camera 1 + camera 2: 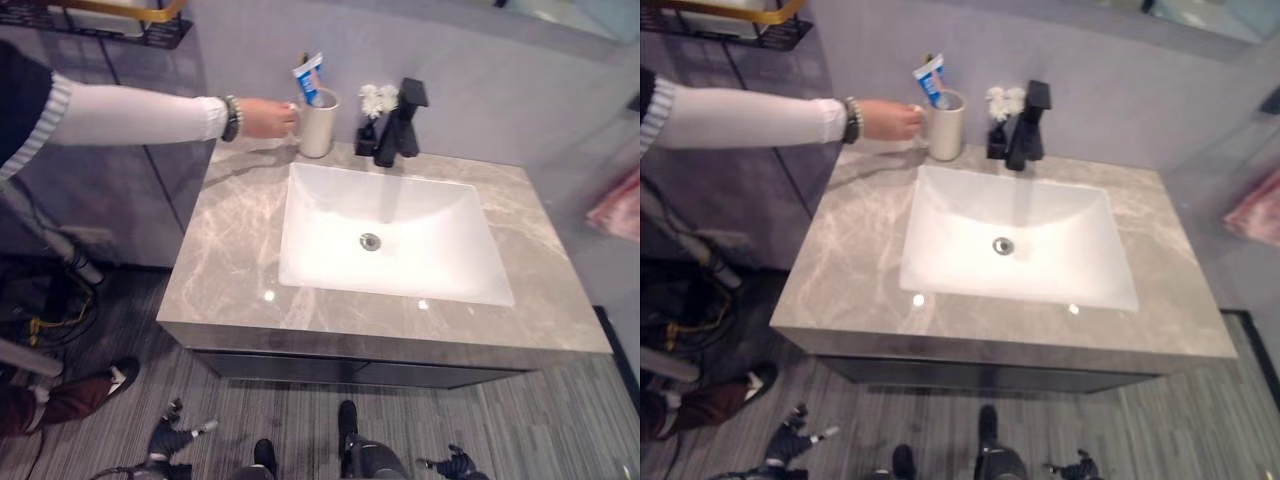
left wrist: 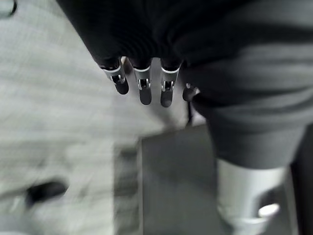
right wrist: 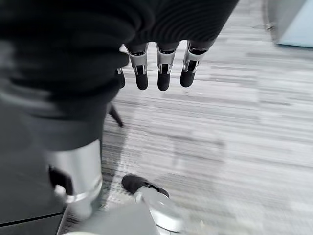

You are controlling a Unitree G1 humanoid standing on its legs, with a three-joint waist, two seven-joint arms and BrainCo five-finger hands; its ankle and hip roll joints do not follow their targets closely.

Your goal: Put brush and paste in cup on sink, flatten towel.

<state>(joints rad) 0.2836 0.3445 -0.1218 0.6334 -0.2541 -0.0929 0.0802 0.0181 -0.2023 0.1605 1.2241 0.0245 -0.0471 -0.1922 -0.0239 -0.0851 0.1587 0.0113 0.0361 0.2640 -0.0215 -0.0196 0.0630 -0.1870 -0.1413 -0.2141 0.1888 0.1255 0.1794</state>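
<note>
The cup stood at the surface's back left corner, paste already inside; the brush could not be made out. A person's hand gripped its handle. Left hand and right hand hung low, fingers relaxed and empty. Advisable: wait until the person withdraws before reaching.

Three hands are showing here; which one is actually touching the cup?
The person's hand, on a white-sleeved arm, holds the cup. The robot's left hand and right hand hang low by the floor.

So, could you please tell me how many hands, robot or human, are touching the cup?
1: a person's hand grips the cup at the countertop's back left. The robot's left hand and right hand hang low.
</note>
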